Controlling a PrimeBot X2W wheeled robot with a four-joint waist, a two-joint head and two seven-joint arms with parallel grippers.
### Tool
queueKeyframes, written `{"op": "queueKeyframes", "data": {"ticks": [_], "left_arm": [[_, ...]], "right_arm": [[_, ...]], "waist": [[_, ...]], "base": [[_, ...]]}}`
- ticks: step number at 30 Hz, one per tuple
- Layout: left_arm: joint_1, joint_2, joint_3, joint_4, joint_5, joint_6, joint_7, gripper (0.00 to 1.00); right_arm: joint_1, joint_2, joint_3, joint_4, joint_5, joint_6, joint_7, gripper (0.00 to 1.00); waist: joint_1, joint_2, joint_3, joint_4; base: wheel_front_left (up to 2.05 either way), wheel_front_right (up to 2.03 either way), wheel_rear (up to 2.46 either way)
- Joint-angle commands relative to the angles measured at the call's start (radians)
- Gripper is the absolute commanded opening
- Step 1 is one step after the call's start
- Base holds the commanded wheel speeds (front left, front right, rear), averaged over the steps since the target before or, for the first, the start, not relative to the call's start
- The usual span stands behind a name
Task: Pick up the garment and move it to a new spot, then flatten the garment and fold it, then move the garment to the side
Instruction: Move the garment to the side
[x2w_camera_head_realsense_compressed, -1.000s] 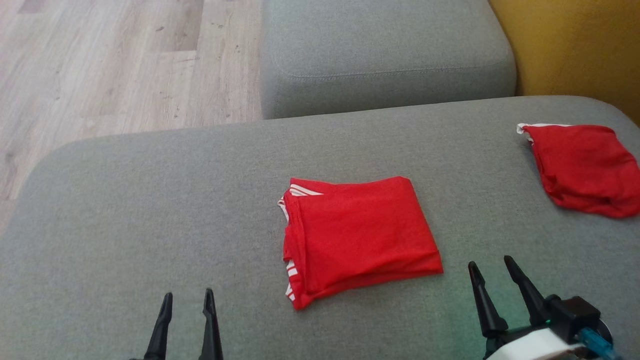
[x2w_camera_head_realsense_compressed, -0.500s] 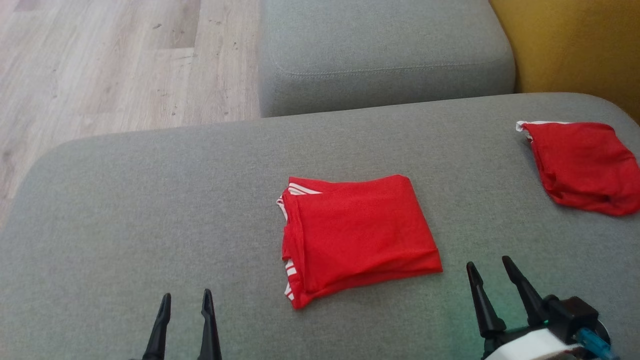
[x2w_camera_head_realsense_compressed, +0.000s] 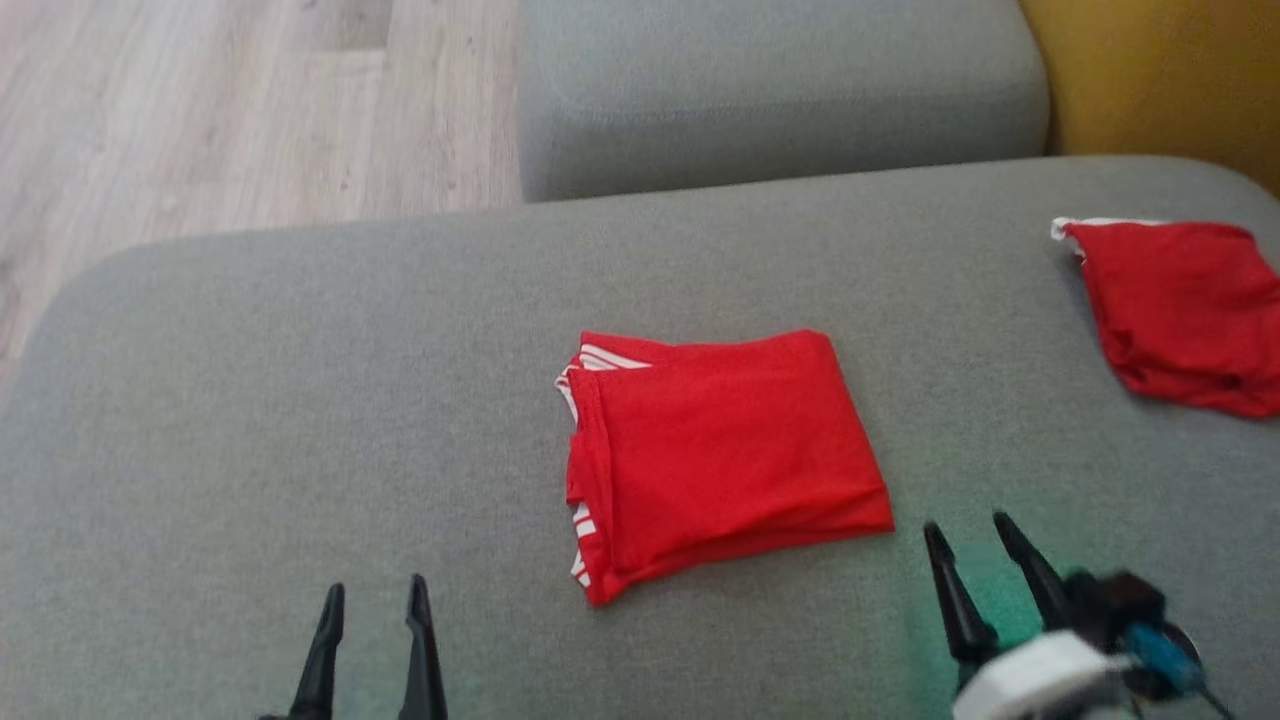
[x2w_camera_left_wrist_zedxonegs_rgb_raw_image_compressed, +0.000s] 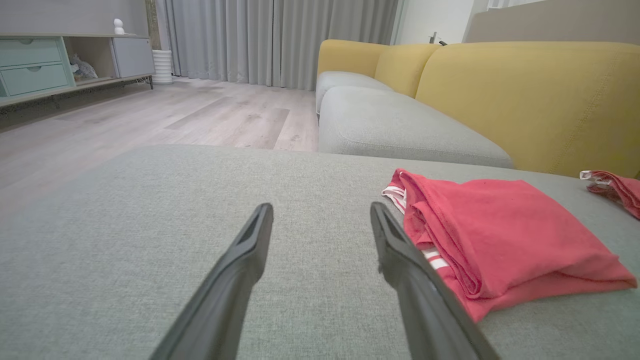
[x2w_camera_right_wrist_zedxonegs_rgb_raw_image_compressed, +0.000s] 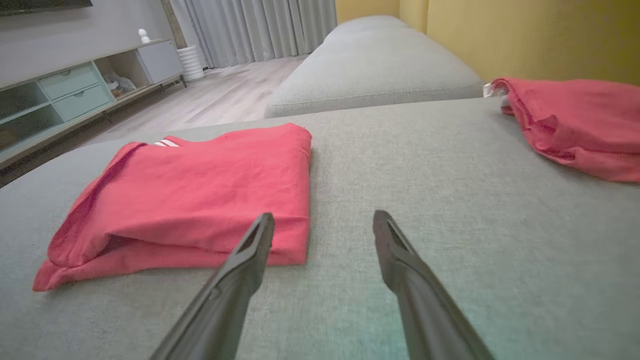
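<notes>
Wide-open, empty left gripper (x2w_camera_head_realsense_compressed: 375, 584) and right gripper (x2w_camera_head_realsense_compressed: 965, 521) flank the folded red garment (x2w_camera_head_realsense_compressed: 720, 455).

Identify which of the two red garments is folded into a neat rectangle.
The centre garment, white stripes at its left edge; the far-right garment lies loosely bunched.

A home living room: yellow sofa (x2w_camera_left_wrist_zedxonegs_rgb_raw_image_compressed: 525, 100), grey curtains (x2w_camera_left_wrist_zedxonegs_rgb_raw_image_compressed: 280, 40), low sideboard (x2w_camera_left_wrist_zedxonegs_rgb_raw_image_compressed: 35, 65).

head cam: view shifts, whole scene sits a bit higher | right gripper (x2w_camera_head_realsense_compressed: 965, 523): goes blurry, tips edge a tad nearer the corner of the folded red fabric garment (x2w_camera_head_realsense_compressed: 725, 450)
</notes>
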Motion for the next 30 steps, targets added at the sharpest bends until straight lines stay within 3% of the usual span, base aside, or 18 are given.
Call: {"op": "queueKeyframes", "data": {"ticks": [1, 15, 16, 18, 19, 25, 30], "left_arm": [[-0.055, -0.006, 0.019, -0.033, 0.006, 0.005, -0.006, 1.0], [-0.15, -0.006, -0.049, -0.03, -0.001, 0.032, -0.006, 1.0], [-0.155, -0.006, -0.051, -0.03, -0.002, 0.034, -0.006, 1.0], [-0.165, -0.006, -0.054, -0.031, -0.005, 0.038, -0.006, 1.0], [-0.169, -0.006, -0.054, -0.034, -0.007, 0.041, -0.006, 1.0], [-0.187, -0.006, -0.053, -0.044, -0.019, 0.051, -0.006, 1.0], [-0.216, -0.006, -0.056, -0.042, -0.022, 0.052, -0.006, 1.0]], "right_arm": [[-0.089, -0.004, 0.031, 0.002, 0.013, 0.007, -0.01, 1.0], [-0.442, 0.019, 0.102, 0.338, 0.102, 0.007, 0.171, 1.0], [-0.451, 0.023, 0.116, 0.359, 0.11, 0.007, 0.182, 0.77], [-0.463, 0.03, 0.145, 0.381, 0.139, 0.007, 0.192, 0.11], [-0.469, 0.032, 0.157, 0.382, 0.156, 0.007, 0.187, 0.0], [-0.519, -0.02, 0.202, 0.361, 0.189, 0.007, 0.132, 0.0], [-0.615, -0.109, 0.196, 0.329, 0.169, 0.007, 0.1, 0.0]], "waist": [[0.0, 0.0, 0.024, 0.006], [0.0, 0.0, 0.16, 0.069], [0.0, 0.0, 0.165, 0.072], [0.0, 0.0, 0.176, 0.076], [0.0, 0.0, 0.182, 0.075], [0.0, 0.0, 0.227, 0.048], [0.0, 0.0, 0.282, 0.005]], "base": [[0.0, 0.0, 0.0], [0.0, 0.0, 0.0], [0.0, 0.0, 0.0], [0.0, 0.0, 0.0], [0.0, 0.0, 0.0], [0.0, 0.0, 0.0], [0.0, 0.0, 0.0]]}}
